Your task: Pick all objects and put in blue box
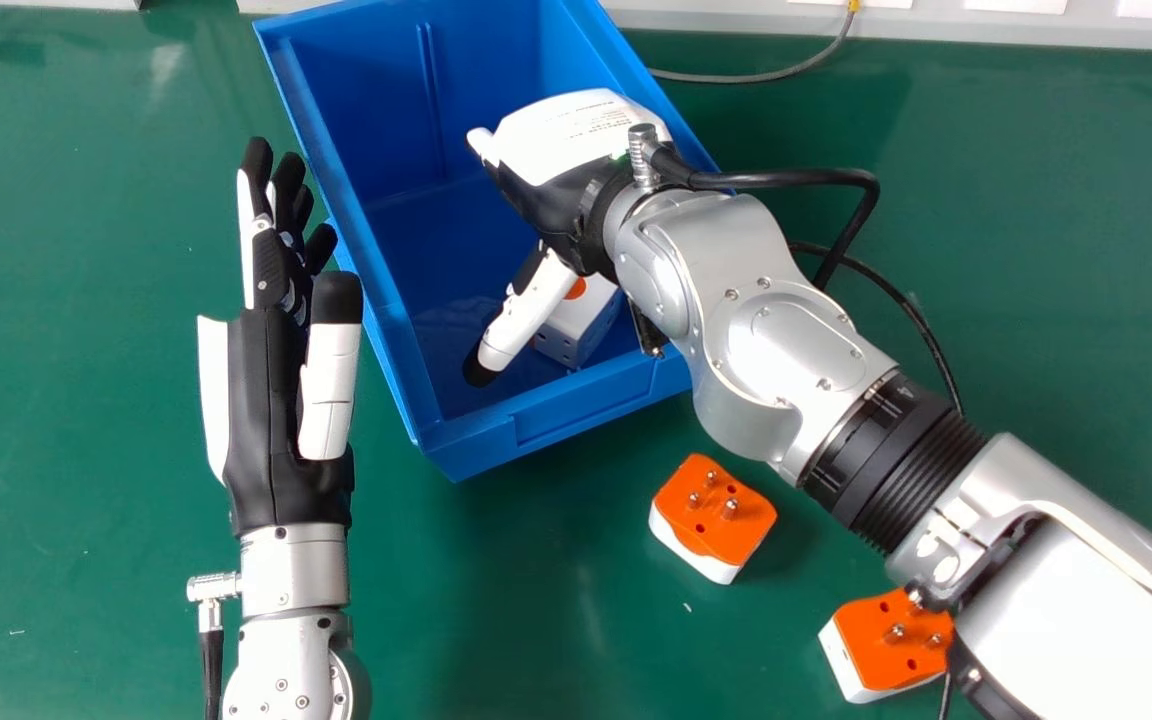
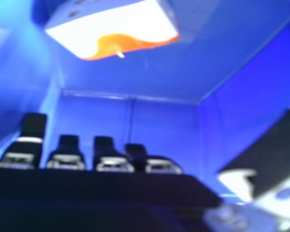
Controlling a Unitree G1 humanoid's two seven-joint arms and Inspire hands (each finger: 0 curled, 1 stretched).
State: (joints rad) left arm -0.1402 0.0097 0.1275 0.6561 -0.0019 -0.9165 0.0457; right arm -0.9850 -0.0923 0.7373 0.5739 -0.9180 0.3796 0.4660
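The right hand (image 1: pixel 576 135) is inside the box (image 1: pixel 576 408), fingers seemingly loose and spread in the blurred right hand view, gripping nothing. Below its thumb, one plug (image 1: pixel 588 314) lies on the box floor toward the near right corner. Outside that corner, a second plug (image 1: pixel 721 508) sits on the desk (image 1: pixel 536 590), pins up; a third (image 1: pixel 886 645) lies nearer and farther right, partly behind the forearm (image 1: pixel 1066 560). The left hand (image 1: pixel 266 400), fingers extended, is beside the box's left edge.
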